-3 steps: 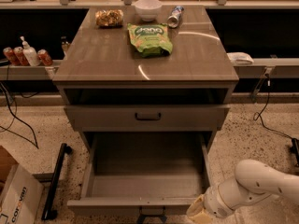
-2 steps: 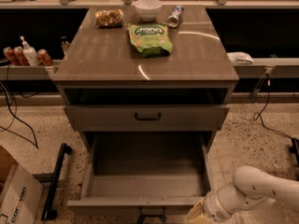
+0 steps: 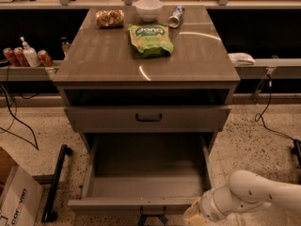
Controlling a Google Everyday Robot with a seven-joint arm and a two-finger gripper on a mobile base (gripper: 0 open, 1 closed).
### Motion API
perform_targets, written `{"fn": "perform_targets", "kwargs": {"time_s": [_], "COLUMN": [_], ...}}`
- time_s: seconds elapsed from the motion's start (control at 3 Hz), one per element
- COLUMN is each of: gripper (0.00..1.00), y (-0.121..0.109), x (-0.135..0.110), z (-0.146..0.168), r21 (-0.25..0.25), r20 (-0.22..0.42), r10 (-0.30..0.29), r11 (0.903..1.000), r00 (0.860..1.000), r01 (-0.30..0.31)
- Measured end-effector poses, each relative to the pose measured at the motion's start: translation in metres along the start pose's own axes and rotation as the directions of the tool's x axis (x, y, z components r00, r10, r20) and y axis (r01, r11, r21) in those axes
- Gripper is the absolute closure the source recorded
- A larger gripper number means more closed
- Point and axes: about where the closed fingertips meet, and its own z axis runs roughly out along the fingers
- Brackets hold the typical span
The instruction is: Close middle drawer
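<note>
Lower in the camera view than a second ago, the white arm (image 3: 263, 192) has sunk toward the bottom right corner and its gripper (image 3: 195, 215) has edged slightly left along the drawer front, while the drawer itself has not shifted. Grey-brown cabinet (image 3: 94, 65) fills the centre of the scene, standing on speckled floor (image 3: 263, 140) with open room to its right and left. Its middle drawer (image 3: 146, 182) is pulled far out toward the camera, the box bare inside, its front edge running near the bottom of the view with a dark pull (image 3: 153, 215) at the middle. The gripper sits at the right end of that front edge, touching or just beside it; whether it is open or closed cannot be told. Above, the top drawer (image 3: 103, 119) is shut or nearly so, its handle (image 3: 148, 117) centred. A cardboard box (image 3: 16, 197) and a black bar (image 3: 56, 182) lie on the floor to the left, apart from the drawer's side. On the cabinet top rest a green bag (image 3: 149, 39), a white bowl (image 3: 148, 8), a brown snack bag (image 3: 109, 18) and a tipped can (image 3: 176, 15).
</note>
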Motion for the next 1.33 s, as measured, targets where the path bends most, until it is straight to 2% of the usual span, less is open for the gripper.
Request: {"fn": "perform_targets", "kwargs": {"time_s": [0.33,0.67,1.0,1.33], "gripper": [1.00,1.00,1.00,1.00], "y": [-0.002,-0.047,-0.049,-0.093], "x": [-0.001,-0.016,-0.016,-0.031], "z": [0.000,0.005,0.005,0.000], "r21": [0.010,0.116,0.123,0.183], "r20": [0.001,0.032,0.034,0.065], "r10": [-0.004,-0.053,-0.057,-0.090], "r11": [0.9999,0.9921,0.9911,0.9802], "r00": [1.000,0.998,0.998,0.994], "r01": [0.004,0.049,0.052,0.077]}}
